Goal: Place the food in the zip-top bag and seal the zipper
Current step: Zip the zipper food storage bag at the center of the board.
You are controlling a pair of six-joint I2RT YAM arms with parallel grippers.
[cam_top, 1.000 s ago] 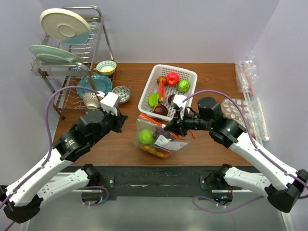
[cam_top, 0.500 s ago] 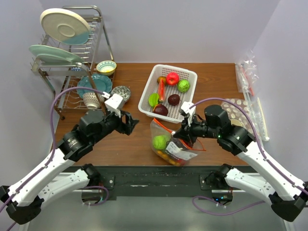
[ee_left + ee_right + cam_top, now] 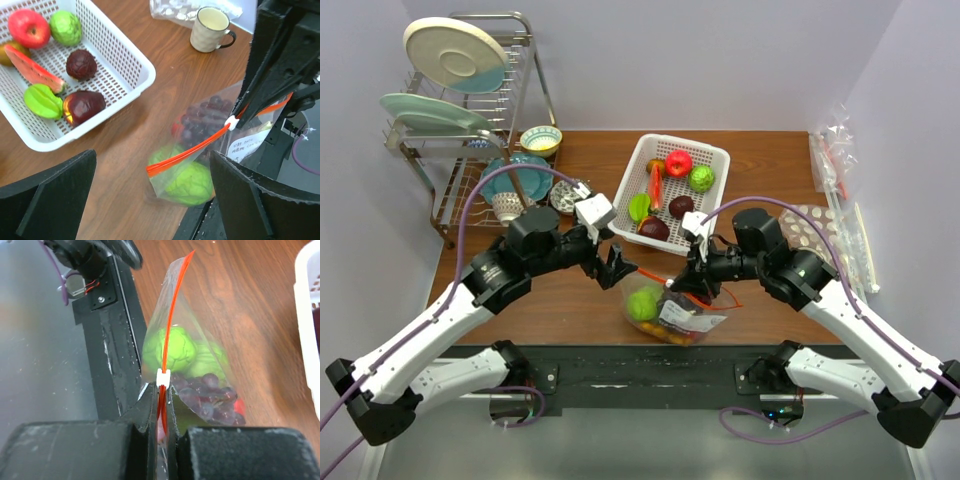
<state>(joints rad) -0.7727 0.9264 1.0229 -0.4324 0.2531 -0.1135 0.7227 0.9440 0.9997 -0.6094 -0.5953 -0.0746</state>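
Note:
The zip-top bag (image 3: 670,308) stands on the table near the front edge. It holds a green fruit (image 3: 642,303), dark grapes (image 3: 205,117) and other small food. My right gripper (image 3: 688,282) is shut on the zipper (image 3: 172,315) near its middle, just behind the white slider (image 3: 163,377). My left gripper (image 3: 617,268) is open and hovers by the bag's left end. The free orange tip of the zipper (image 3: 165,164) lies between its spread fingers (image 3: 55,195) without touching them. More food, including a red apple (image 3: 678,162), lies in the white basket (image 3: 620,197).
A dish rack (image 3: 470,110) with plates stands at the back left, with bowls (image 3: 540,140) beside it. A cup (image 3: 210,22) and clear packets (image 3: 835,150) sit on the right side. The table's front edge and black arm mount (image 3: 107,330) lie right next to the bag.
My left gripper opened wide and swung right, up to the bag's left end. My right gripper, still clamped on the zipper, carried the bag right and nearer the front edge.

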